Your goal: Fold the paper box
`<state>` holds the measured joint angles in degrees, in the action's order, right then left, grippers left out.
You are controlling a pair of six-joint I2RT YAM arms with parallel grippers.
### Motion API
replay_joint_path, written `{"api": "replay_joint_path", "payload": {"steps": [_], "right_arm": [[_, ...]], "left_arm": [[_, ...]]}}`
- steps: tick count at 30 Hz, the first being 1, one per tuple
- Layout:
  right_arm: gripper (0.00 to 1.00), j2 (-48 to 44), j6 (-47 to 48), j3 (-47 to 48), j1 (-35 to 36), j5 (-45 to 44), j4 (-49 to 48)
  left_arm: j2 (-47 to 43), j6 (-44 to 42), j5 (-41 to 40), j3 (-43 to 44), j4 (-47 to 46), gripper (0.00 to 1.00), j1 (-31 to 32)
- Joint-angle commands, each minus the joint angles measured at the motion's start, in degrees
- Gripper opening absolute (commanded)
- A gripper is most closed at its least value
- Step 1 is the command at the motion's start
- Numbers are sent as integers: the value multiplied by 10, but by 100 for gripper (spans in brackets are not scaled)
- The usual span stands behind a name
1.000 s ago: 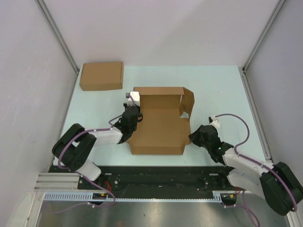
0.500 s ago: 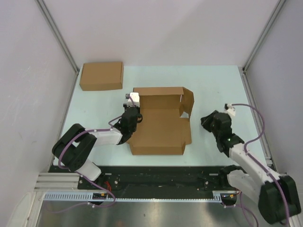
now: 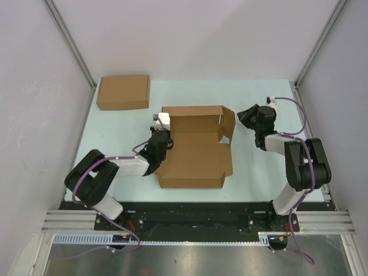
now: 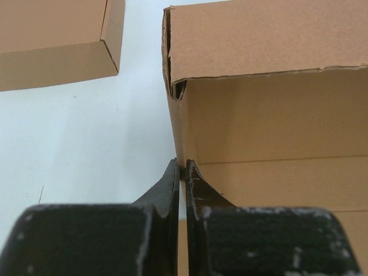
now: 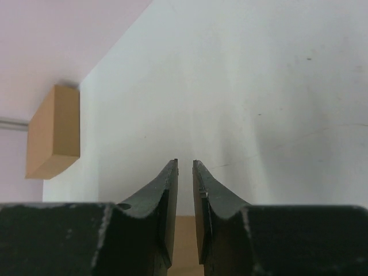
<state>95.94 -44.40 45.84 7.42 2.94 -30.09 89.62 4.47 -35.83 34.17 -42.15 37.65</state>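
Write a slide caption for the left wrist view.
Left gripper pinches a side wall of the paper box; second box beyond.

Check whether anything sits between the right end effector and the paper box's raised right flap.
Nothing visible does. The right end effector, open and empty, is close beside the paper box's raised right flap, with only table surface between them. The other cardboard box lies at the far-left corner, well aside.
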Motion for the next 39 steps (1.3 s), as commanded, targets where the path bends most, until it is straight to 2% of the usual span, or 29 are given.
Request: {"api": "replay_joint_path", "payload": {"steps": [1,9,17,23,25,26,30,39], "right_arm": [[22,41,19,26,8,96,-91],[23,0,62,-23,26,140,-98],[24,-69,117,-57,53,151,-45],[32,-79,146,-68,74,164,-49],[41,-78,147,-69,77,171,-58],[45,-79,152,-68,83,168,-59],[50,-89,176,-69,102,159,-50],[47,-152,246,-79,156,80,38]], "left_arm": [[7,-21,1,-1,-21,0,5],[17,-20,4,10,-17,0,4],[20,-24,7,11,-18,0,4],[22,-20,10,13,-16,0,4],[20,-20,10,12,-16,0,5],[20,-22,10,12,-16,0,5],[15,-28,9,13,-15,0,5],[6,-36,4,14,-9,0,4]]}}
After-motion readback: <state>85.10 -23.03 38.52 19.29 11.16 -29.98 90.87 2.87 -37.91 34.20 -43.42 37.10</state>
